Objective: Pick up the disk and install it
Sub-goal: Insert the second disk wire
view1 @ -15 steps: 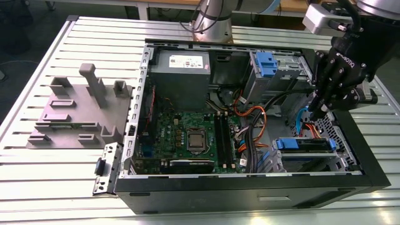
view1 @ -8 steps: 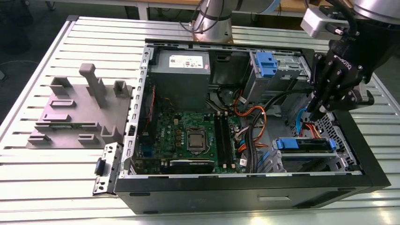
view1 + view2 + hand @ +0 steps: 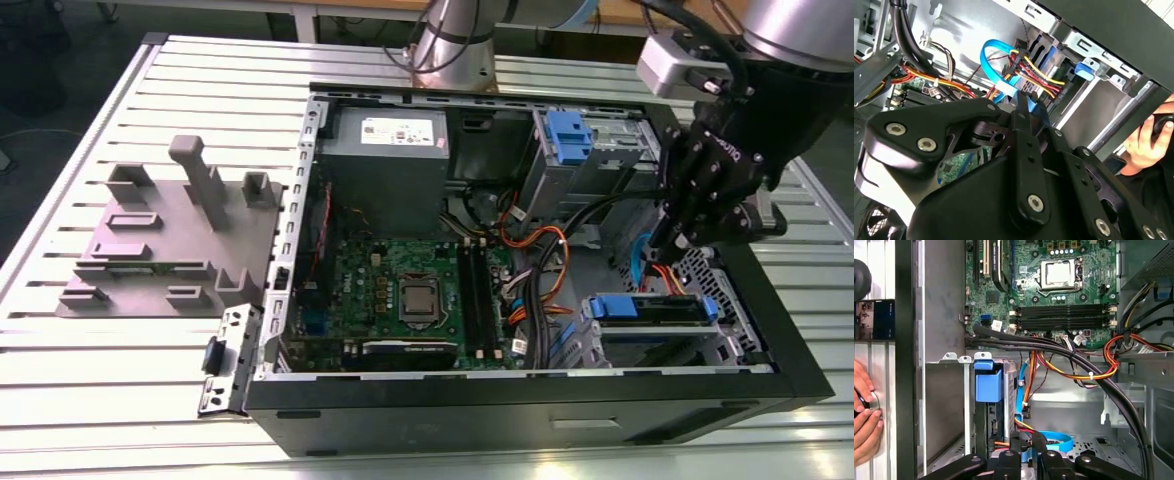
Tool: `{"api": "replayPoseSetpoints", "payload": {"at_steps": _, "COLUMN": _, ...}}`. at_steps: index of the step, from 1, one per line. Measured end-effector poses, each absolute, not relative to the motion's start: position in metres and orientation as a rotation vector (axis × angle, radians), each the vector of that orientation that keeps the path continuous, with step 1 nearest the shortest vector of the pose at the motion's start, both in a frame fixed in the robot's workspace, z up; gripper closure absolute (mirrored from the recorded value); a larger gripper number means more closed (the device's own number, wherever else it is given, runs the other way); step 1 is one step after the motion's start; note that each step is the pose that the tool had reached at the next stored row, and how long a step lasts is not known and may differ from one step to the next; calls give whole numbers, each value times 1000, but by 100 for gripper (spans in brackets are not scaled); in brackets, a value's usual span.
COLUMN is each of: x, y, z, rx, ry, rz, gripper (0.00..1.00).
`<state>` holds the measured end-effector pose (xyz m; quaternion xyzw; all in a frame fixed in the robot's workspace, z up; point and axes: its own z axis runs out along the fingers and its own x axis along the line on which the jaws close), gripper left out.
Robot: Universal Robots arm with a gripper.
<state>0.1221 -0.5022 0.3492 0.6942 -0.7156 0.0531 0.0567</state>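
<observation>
The disk (image 3: 647,310) sits in the drive bay at the near corner of the open computer case (image 3: 534,400) on the exterior view's right, with blue side rails along its top. In the first wrist view the disk (image 3: 996,415) stands edge-on under a blue plastic tab, and blue and coloured cables run to its end. My gripper (image 3: 674,238) hangs just above and behind the bay, over the cables. Its fingertips (image 3: 1015,442) show a narrow gap with nothing held between them. In the second wrist view the gripper (image 3: 1026,107) points at the cable plugs by the bay.
A grey power supply box (image 3: 387,150), the motherboard (image 3: 400,290) and a bundle of cables (image 3: 534,250) fill the case. A second drive cage with a blue latch (image 3: 567,135) stands at the back. A grey fixture (image 3: 160,240) lies on the slatted table. A person's hand (image 3: 864,410) rests outside the case.
</observation>
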Motion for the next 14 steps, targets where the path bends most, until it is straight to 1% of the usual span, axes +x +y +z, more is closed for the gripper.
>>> {"api": "replayPoseSetpoints", "payload": {"at_steps": 2, "x": 122, "y": -502, "z": 347, "rx": 2105, "ry": -2170, "rz": 162, "gripper": 77}}
{"api": "replayPoseSetpoints", "payload": {"at_steps": 3, "x": 122, "y": -503, "z": 346, "rx": 2105, "ry": -2170, "rz": 162, "gripper": 84}}
{"api": "replayPoseSetpoints", "payload": {"at_steps": 14, "x": 122, "y": -513, "z": 346, "rx": 2110, "ry": -2173, "rz": 156, "gripper": 84}}
